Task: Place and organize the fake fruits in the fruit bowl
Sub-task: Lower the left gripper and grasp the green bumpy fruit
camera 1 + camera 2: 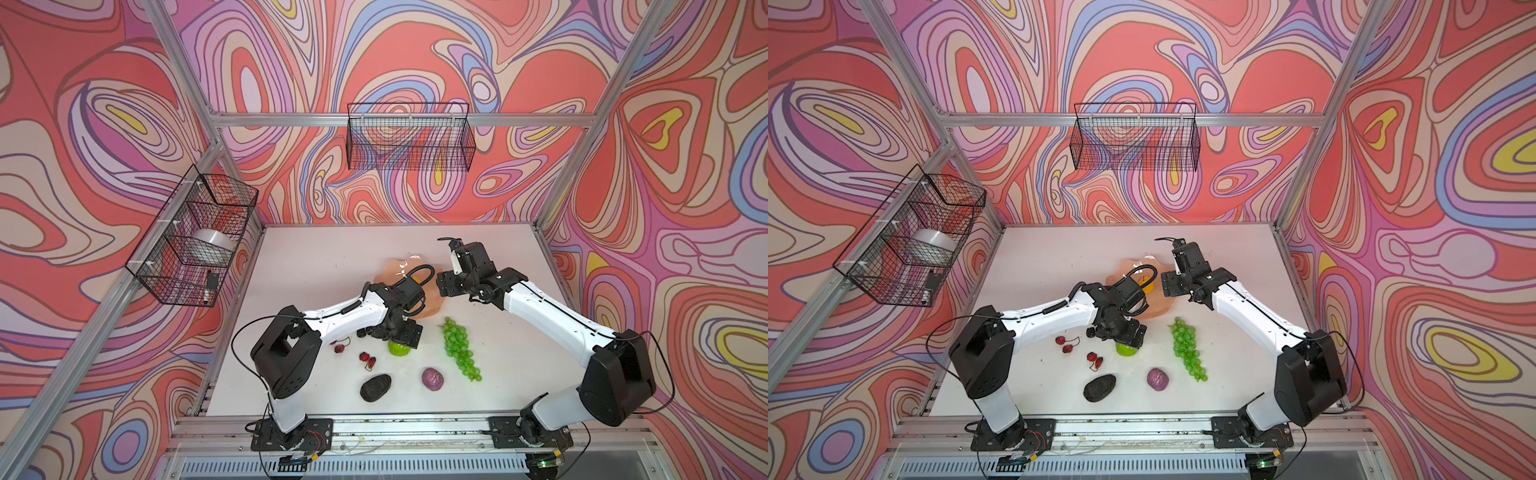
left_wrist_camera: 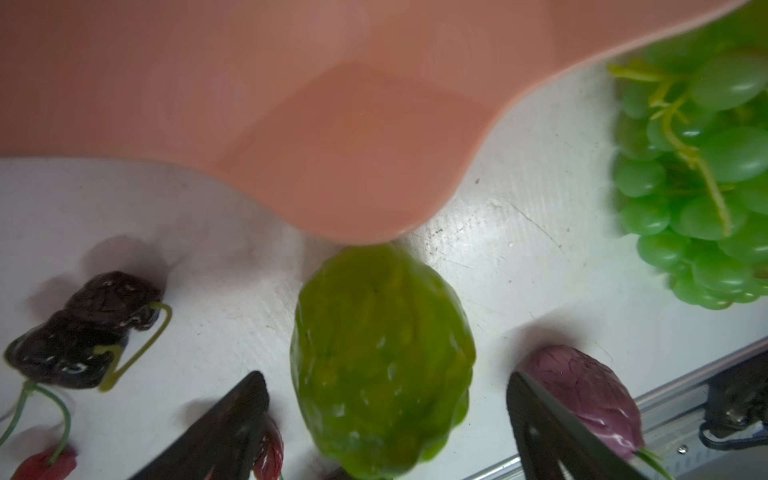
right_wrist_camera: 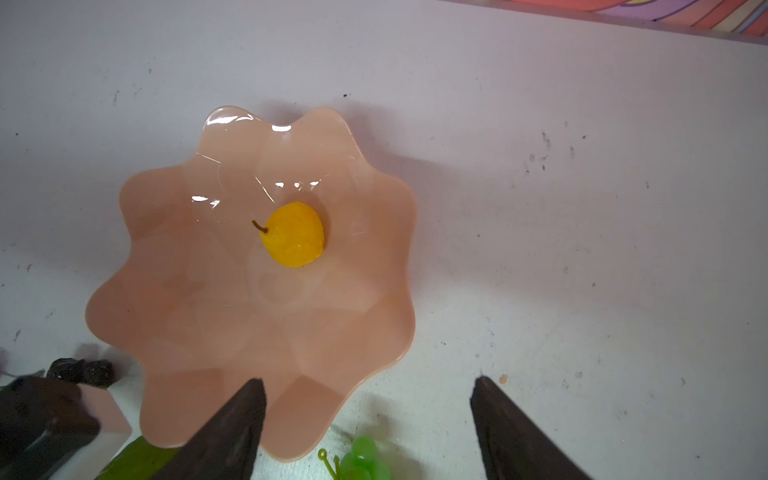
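Bumpy green ball on table, just beside fruit bowl rim, between spread jaws of left gripper; nothing gripped. Right gripper open, empty, above bowl; yellow fruit inside. Step: grasping green ball. Next: descend, close, lift over rim.

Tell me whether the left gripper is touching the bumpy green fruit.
Apart. The left wrist view shows the left gripper open around the bumpy green fruit, with bare table visible between the fruit and each finger.
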Controlling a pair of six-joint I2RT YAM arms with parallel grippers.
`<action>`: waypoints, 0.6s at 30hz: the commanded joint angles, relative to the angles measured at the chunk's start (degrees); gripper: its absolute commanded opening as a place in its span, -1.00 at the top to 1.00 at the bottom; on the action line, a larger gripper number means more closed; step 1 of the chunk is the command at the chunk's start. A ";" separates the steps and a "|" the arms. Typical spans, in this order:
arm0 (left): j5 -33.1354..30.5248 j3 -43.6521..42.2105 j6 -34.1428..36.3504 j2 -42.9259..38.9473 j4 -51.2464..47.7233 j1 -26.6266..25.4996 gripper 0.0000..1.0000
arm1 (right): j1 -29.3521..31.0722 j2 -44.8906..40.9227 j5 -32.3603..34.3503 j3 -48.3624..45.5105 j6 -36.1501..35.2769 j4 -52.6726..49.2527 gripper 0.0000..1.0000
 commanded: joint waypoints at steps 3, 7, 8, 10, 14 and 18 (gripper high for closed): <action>-1.01 1.93 0.98 3.28 -2.96 0.01 -0.77 | -0.22 -2.24 2.62 -3.00 0.75 1.96 -0.62; -0.23 1.41 1.20 4.63 -2.34 0.01 -0.68 | -0.26 -1.99 2.22 -3.93 1.29 2.65 -0.62; 0.21 1.09 1.18 4.75 -1.92 -0.01 -0.64 | -0.21 -1.72 2.03 -4.01 1.34 2.66 -0.62; 0.79 0.95 0.97 4.96 -1.57 0.01 -0.55 | -0.26 -1.41 1.96 -4.01 1.38 2.73 -0.62; 0.57 0.87 0.68 4.69 -2.09 0.02 -0.36 | -0.26 -1.58 2.25 -4.00 1.37 3.33 -0.62; 1.43 0.87 0.75 3.90 -2.45 0.01 -0.16 | -0.26 -1.48 2.22 -3.79 1.39 3.70 -0.62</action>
